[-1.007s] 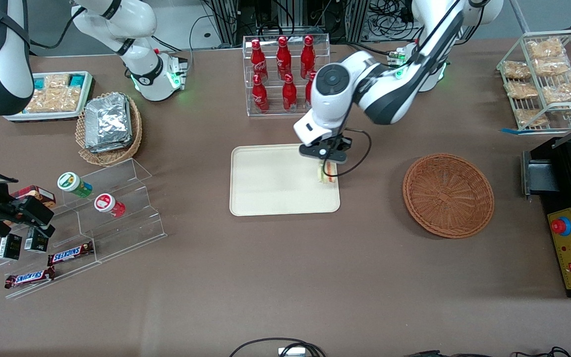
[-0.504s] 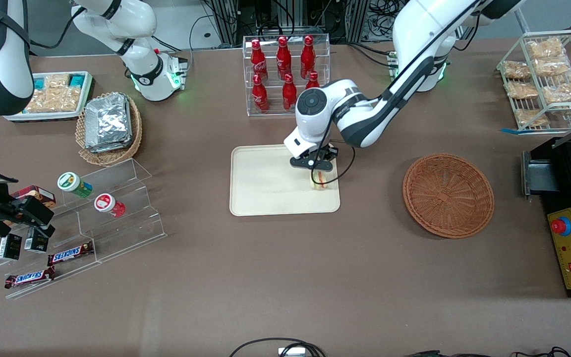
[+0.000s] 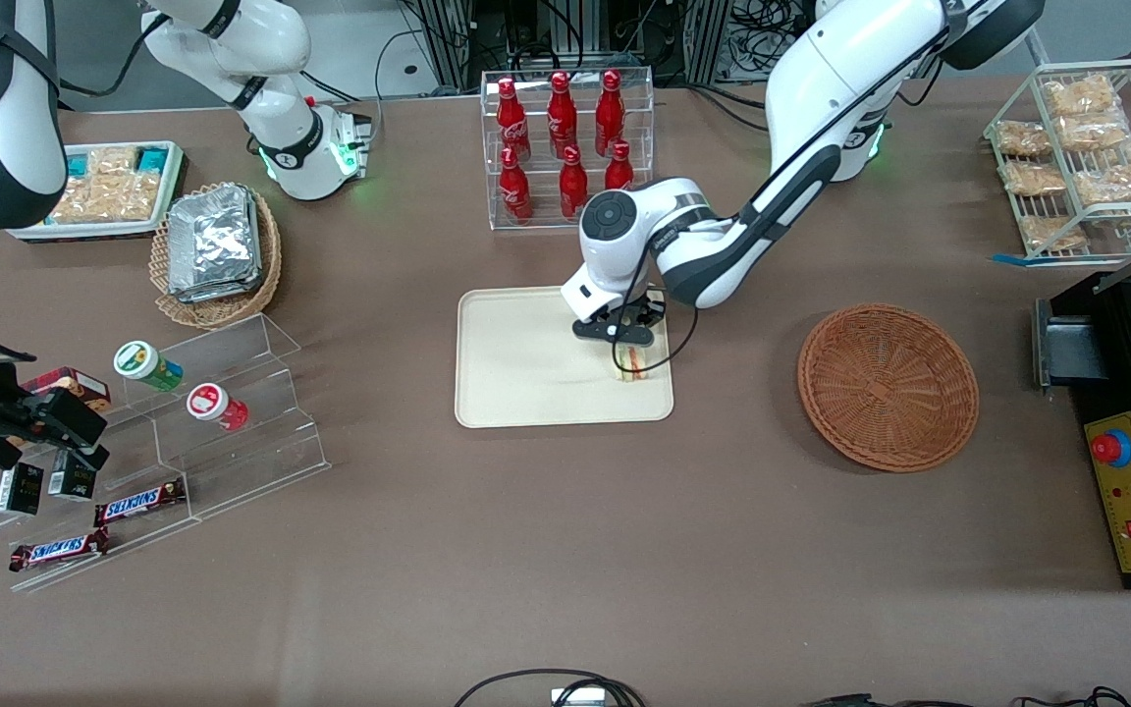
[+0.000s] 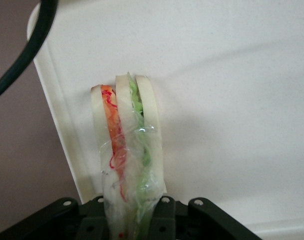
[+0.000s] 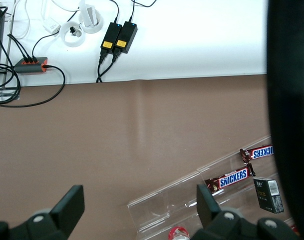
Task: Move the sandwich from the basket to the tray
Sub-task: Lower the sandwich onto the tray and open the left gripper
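Sandwich (image 3: pixel 633 364) sits on the tray (image 3: pixel 526 363), near the edge toward the working arm's end; we see one sandwich, one tray, two baskets (image 3: pixel 888 385). In the wrist view the sandwich (image 4: pixel 126 150) stands on edge, long axis running straight out from the pincer (image 4: pixel 128 220), narrow end away from it, three bread slices with orange and green layers. Pincer (image 3: pixel 627 344) is closed on the wrapped sandwich, low over the tray. Empty basket lies apart on the counter (image 3: pixel 565 550). Six red bottles (image 3: pixel 563 133) stand farther back.
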Robot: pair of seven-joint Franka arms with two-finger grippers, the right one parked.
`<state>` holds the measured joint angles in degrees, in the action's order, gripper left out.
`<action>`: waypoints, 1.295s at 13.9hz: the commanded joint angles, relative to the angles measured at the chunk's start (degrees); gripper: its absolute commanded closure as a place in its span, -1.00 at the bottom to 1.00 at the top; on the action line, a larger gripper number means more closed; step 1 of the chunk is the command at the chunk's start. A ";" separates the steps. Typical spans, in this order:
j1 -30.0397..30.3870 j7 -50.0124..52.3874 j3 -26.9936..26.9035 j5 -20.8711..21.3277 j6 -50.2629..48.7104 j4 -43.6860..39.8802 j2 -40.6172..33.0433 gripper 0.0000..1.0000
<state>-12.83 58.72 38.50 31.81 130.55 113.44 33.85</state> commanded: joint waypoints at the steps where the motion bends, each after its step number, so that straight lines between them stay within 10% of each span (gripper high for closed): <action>1: -1.59 2.28 -0.44 2.37 -0.47 -1.38 0.70 -0.67; 3: -1.41 2.36 -0.44 2.73 -0.65 -1.47 0.43 -0.98; 18: 12.20 2.28 -0.36 -5.18 -23.92 -22.37 -7.48 -0.99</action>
<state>-2.34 60.49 37.93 27.59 111.00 94.63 26.42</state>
